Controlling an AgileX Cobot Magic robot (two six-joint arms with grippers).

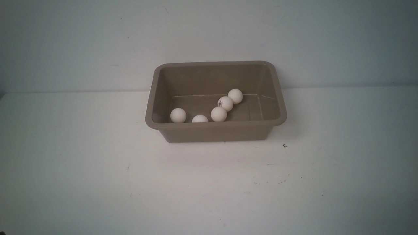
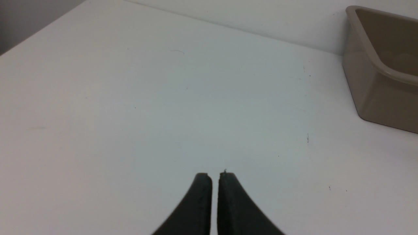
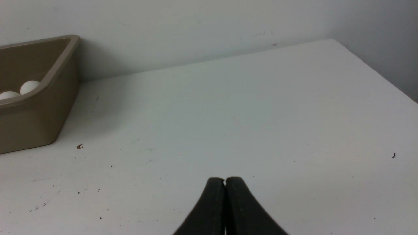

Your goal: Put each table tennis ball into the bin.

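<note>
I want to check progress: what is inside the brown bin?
Five white balls lie on the floor of the bin. Its front wall hides one ball's lower half.

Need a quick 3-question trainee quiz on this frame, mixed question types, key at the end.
1. How many balls lie inside the bin?
2. True or false: the left gripper holds a ball.
3. Which ball shows a dark printed logo? A) the one furthest to the robot's left B) the middle one of the three-ball row C) the one half hidden behind the near rim

Key: 1. Five. 2. False; its fingers are shut on nothing, as are the right gripper's. 3. B.
</note>
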